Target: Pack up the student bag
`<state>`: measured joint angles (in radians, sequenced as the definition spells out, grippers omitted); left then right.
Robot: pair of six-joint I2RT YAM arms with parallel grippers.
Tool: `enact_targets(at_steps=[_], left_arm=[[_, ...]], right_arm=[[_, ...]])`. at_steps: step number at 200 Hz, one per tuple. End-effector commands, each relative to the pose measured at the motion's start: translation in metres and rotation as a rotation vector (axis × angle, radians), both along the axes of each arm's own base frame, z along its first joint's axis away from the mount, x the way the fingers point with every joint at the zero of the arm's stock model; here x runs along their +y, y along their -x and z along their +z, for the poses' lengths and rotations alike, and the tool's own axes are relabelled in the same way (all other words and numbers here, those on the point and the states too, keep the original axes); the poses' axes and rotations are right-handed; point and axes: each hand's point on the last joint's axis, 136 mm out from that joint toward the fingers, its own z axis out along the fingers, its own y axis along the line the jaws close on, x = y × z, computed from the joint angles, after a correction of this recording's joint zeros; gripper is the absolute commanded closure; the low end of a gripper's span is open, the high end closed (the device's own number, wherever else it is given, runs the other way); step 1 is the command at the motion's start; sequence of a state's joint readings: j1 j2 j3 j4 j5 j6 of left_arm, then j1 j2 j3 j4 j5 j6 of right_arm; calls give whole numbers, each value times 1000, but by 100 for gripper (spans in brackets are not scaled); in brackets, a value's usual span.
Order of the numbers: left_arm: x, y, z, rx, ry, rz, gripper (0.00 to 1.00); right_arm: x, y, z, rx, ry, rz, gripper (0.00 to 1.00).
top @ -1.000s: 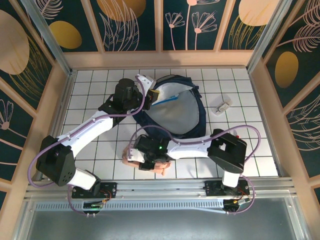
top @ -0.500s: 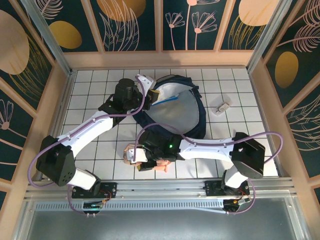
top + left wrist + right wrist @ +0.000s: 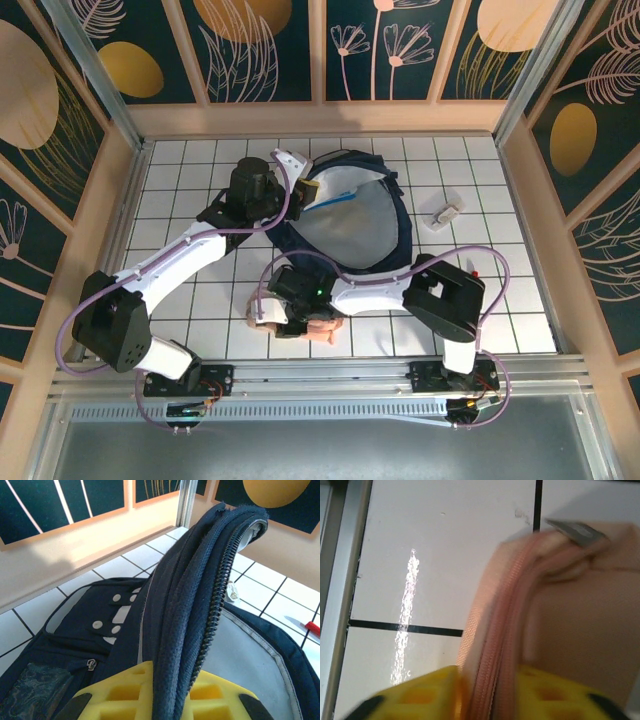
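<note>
my left gripper (image 3: 171,700) is clenched on the zippered rim of the student bag (image 3: 355,230), which lies open at the far middle of the tiled table (image 3: 180,170). my right gripper (image 3: 487,690) is pinched on the zipper edge of the pink pouch (image 3: 570,630), near the table's front. i count one bag, one pouch, and one small white object (image 3: 445,213) right of the bag.

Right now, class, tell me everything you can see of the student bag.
The student bag is a large navy fabric backpack lying on the white tiled table. Its main compartment is unzipped, showing pale grey lining. The left gripper pinches the padded zip edge and holds it raised, zipper teeth exposed. White dots mark an outer panel, and a zipped pocket sits near them.
</note>
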<state>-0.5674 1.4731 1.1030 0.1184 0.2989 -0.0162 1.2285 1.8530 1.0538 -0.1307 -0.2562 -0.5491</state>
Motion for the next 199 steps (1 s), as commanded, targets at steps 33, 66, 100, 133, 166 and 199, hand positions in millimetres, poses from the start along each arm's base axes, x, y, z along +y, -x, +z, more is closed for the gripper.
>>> enact_targets(at_steps=[33,66,100,133,166,199], left_arm=[[2,1,39,-114,72,-9,100],[2,2,44,-120,80,-15,100],[2,5,48,-116,90,-27,100],[3,12,47,-114,94,-39,100],[0,27,43,-124,72,-114,100],[-3,39,41,-143,39,-185,100]], right_arm=[[-4,47,48,68,-101,144,100],[-18,53,112,48,-215,148,100],[-49,27,174,-1,-302,41,100],[-105,-18,214,-55,-418,-59,100],[-154,-57,197,-333,-276,69,100],[-169,-91,180,-379,-137,195,100]])
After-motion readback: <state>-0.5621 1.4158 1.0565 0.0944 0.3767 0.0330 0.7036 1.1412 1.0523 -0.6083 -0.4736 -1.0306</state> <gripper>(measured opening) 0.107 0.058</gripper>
